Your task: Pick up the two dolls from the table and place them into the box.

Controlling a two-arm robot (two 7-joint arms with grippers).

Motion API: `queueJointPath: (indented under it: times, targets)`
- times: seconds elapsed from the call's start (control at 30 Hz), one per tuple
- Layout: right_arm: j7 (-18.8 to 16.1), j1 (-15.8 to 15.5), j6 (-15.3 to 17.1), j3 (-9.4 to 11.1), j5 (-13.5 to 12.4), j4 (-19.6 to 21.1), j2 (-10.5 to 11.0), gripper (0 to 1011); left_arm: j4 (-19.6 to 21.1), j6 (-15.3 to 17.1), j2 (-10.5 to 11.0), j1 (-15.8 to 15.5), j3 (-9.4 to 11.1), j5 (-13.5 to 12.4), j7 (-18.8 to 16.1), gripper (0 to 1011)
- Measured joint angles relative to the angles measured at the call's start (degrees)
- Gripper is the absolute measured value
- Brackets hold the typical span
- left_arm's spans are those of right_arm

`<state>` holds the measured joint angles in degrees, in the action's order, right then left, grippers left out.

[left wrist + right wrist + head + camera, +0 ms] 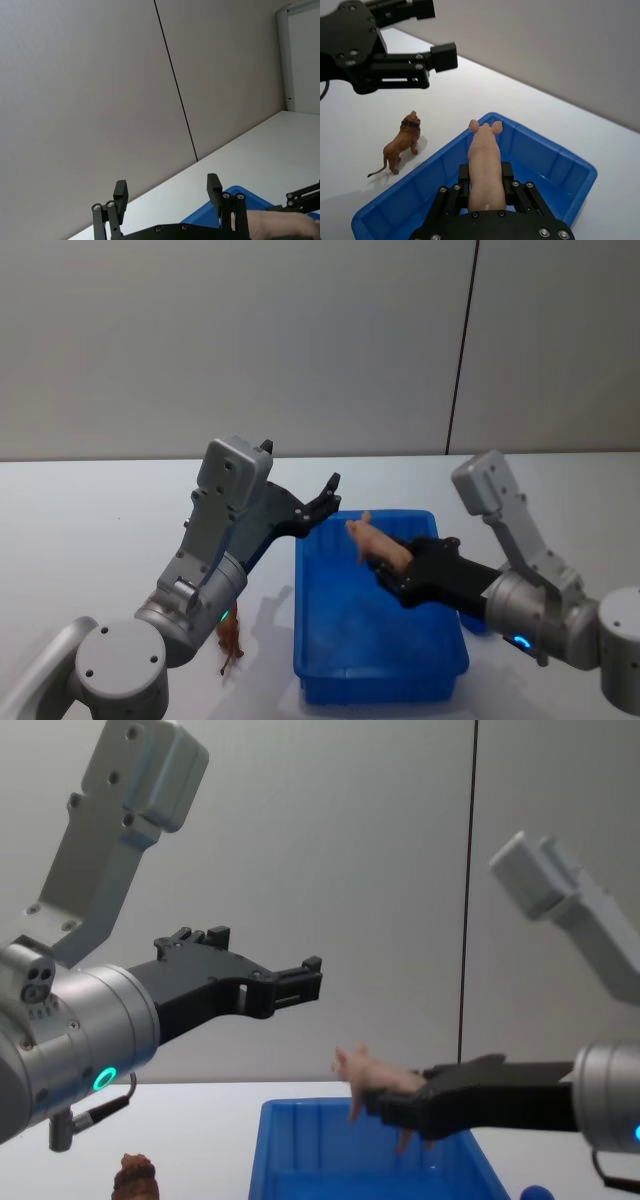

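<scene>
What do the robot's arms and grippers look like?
The left arm and right arm: silver-grey, boxy links, rounded joints, a small glowing ring near each wrist. The left gripper and right gripper: matte black, slim parallel fingers, visible screw heads.

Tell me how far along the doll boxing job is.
Nothing is boxed yet: the box is bare inside. In hand: the right tool holds the pig above it. To do: drop it, then fetch the lion standing on the table; the left tool hangs open nearby.
</scene>
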<state>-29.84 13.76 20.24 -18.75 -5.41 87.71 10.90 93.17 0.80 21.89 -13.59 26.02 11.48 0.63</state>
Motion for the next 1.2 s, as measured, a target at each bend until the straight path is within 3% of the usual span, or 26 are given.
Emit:
queueJointPath:
  times: [0.27,0.4,0.47,0.6,0.9,1.0,1.2]
  targets:
    - [-1.2,2.8,4.6,-0.8,1.0,-4.2,-1.7,369,0.0,0.0,0.0,0.0,0.0,0.0,0.0,1001]
    - [-1.5,4.0,6.5,-1.2,1.5,-6.2,-2.5,460,0.0,0.0,0.0,0.0,0.0,0.0,0.0,1001]
    - [-1.6,4.5,7.1,-1.3,1.6,-6.9,-2.8,567,0.0,0.0,0.0,0.0,0.0,0.0,0.0,1001]
    - [-1.7,5.1,8.0,-1.5,1.9,-7.9,-3.2,688,0.0,0.0,0.0,0.0,0.0,0.0,0.0,1001]
    - [-1.9,5.8,9.0,-1.7,2.1,-9.0,-3.6,947,0.0,0.0,0.0,0.0,0.0,0.0,0.0,1001]
    - [-1.9,5.8,8.8,-1.5,2.0,-8.9,-3.4,998,0.0,0.0,0.0,0.0,0.0,0.0,0.0,1001]
    - [-1.8,5.1,6.9,-0.6,1.0,-7.2,-2.3,1001,0.0,0.0,0.0,0.0,0.0,0.0,0.0,1001]
